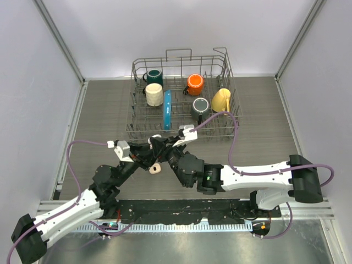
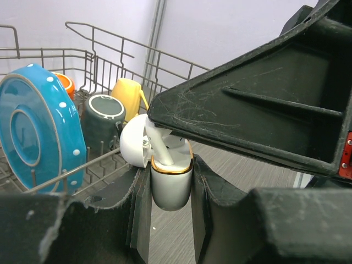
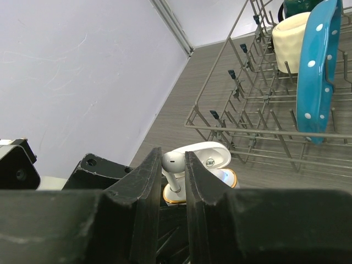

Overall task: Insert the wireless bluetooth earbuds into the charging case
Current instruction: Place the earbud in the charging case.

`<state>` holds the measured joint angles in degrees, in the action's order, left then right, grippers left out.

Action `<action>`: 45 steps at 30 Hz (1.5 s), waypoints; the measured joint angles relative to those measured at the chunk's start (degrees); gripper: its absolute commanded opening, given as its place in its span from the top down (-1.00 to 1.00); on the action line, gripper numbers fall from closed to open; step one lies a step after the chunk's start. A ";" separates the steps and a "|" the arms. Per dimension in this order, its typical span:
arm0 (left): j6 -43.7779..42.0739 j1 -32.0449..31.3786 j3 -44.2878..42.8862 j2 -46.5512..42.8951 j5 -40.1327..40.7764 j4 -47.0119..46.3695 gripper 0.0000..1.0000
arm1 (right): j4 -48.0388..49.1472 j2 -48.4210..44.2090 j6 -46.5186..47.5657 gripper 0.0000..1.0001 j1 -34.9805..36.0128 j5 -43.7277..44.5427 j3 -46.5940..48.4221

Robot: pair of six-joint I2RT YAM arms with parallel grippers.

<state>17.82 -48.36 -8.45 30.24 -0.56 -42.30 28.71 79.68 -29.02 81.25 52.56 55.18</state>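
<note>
My left gripper [image 2: 170, 184] is shut on a white charging case [image 2: 171, 192] with a gold rim, held upright, its lid [image 2: 133, 144] swung open. My right gripper [image 3: 174, 171] is shut on a white stemmed earbud [image 3: 174, 161], whose stem reaches down into the case [image 3: 175, 197]; the open lid [image 3: 202, 157] stands behind it. The stem also shows in the left wrist view [image 2: 159, 151]. In the top view both grippers meet, left [image 1: 149, 155] and right [image 1: 168, 149], just in front of the rack, hiding the case. A small pale beige piece [image 1: 155, 169] lies on the table below them.
A wire dish rack [image 1: 137, 131] stands just behind the grippers. It holds a teal mug [image 1: 154, 76], a cream mug [image 1: 154, 94], an orange mug [image 1: 194, 83], a yellow mug [image 1: 220, 100], a dark grey mug [image 1: 200, 106] and a blue dotted plate [image 1: 166, 110]. Walls stand left and right.
</note>
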 measured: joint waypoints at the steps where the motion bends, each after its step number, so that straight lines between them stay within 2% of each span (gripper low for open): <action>1: 0.00 0.00 0.00 0.11 0.09 -0.02 1.00 | 0.00 0.09 -0.02 0.98 0.00 -0.02 0.04; 16: -0.15 -0.33 0.24 -0.15 1.07 -0.26 1.00 | -1.46 -1.66 -4.66 0.99 0.00 -1.40 -1.86; 40: -0.44 -0.66 0.68 -1.53 1.49 0.15 1.00 | -5.29 -3.61 -5.40 0.98 1.62 -1.84 -2.60; 41: -0.46 -0.66 0.70 -1.53 1.46 0.22 1.00 | -5.49 -3.63 -5.40 0.94 1.62 -1.86 -2.60; 42: -0.46 -0.66 0.74 -1.53 1.38 0.22 1.00 | -5.75 -3.69 -5.40 0.79 1.64 -1.88 -2.60; 44: -0.48 -0.66 0.79 -1.53 1.05 0.44 1.00 | -6.54 -3.80 -5.33 0.63 1.70 -1.88 -2.49; 45: -0.46 -0.66 0.79 -1.53 0.92 0.57 1.00 | -7.13 -3.85 -5.29 0.45 1.75 -1.86 -2.32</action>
<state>17.37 -49.01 -7.66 28.71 0.36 -41.74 21.58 75.83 -34.30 83.00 50.70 52.86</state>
